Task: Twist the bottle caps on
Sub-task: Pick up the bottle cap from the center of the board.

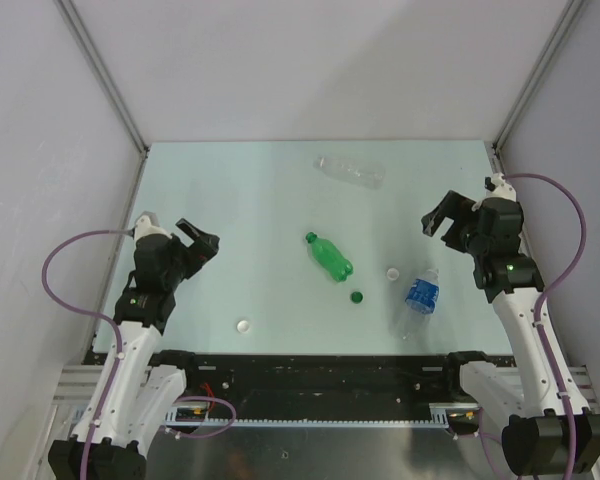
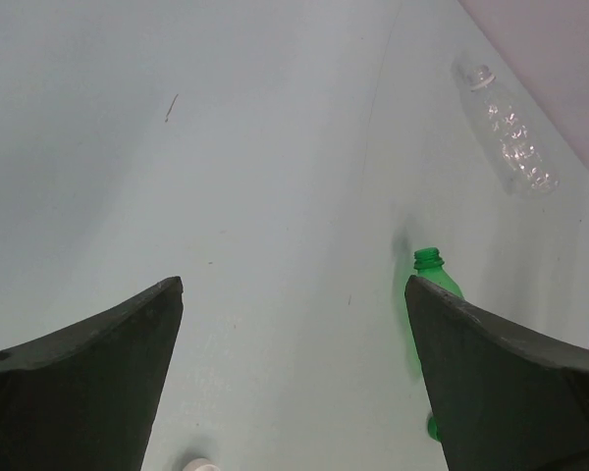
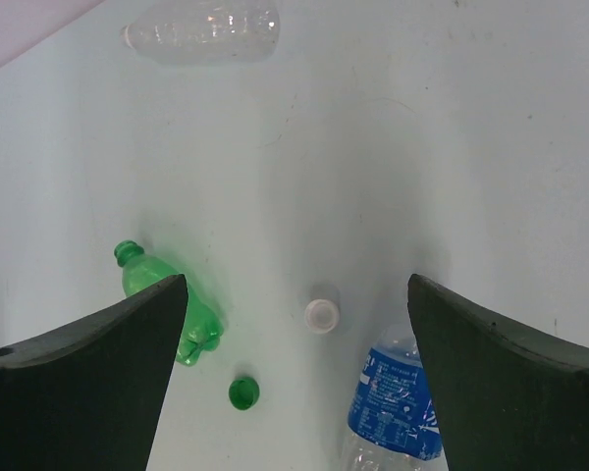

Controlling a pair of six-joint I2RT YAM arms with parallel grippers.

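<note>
Three bottles lie on their sides on the pale counter [image 1: 230, 200], none capped. The green bottle [image 1: 329, 258] is at the centre of the top view, its long axis running diagonally and its open neck pointing to the upper left. The clear unlabelled bottle [image 1: 350, 170] lies in the upper centre, almost level across the frame, neck to the left. The blue-labelled bottle [image 1: 420, 295] is right of centre, its axis steep from upper right to lower left; the neck is at the upper right end. There are three loose caps: a green cap [image 1: 356, 296] just below the green bottle's base, one white cap [image 1: 392, 272] between the green and labelled bottles, and another white cap [image 1: 243, 324] apart at lower left. The left tool [image 1: 202, 243] and right tool [image 1: 442, 218] both hang spread wide, holding nothing.
</note>
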